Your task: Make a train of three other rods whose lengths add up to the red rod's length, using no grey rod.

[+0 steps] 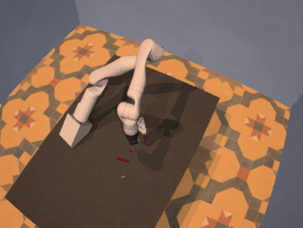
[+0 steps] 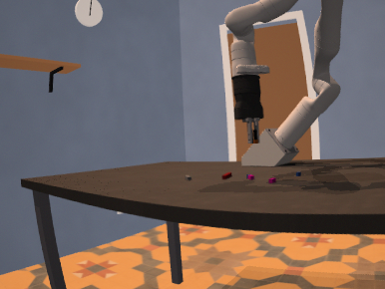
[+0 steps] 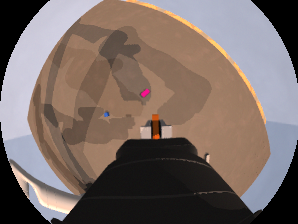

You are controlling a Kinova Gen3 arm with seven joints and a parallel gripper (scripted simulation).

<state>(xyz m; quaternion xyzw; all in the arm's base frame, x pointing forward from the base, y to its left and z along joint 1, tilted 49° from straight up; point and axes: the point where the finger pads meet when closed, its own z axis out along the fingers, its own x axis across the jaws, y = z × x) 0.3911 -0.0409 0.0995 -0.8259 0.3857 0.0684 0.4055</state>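
Note:
My gripper (image 2: pixel 253 139) (image 3: pixel 155 126) is shut on the orange rod (image 2: pixel 255 135) (image 3: pixel 155 118), high above the table. The red rod (image 1: pixel 122 159) (image 2: pixel 226 175) lies flat. Beyond it a magenta rod (image 1: pixel 133 150) (image 2: pixel 250 177) lies with a small blue rod (image 1: pixel 130 151) (image 2: pixel 247 175) at its end; any gap between them is too small to tell. Another magenta rod (image 1: pixel 147 144) (image 2: pixel 271 180) lies apart; one magenta rod (image 3: pixel 145 93) shows in the wrist view. A second blue rod (image 2: pixel 298 173) (image 3: pixel 106 114) lies alone, hidden in the top view.
A grey rod (image 1: pixel 123 177) (image 2: pixel 188 177) lies apart on the table (image 1: pixel 78 181) (image 2: pixel 125 181), on the far side of the red rod from the gripper. The arm's base stands at one table edge. The arm's shadow falls over part of the table.

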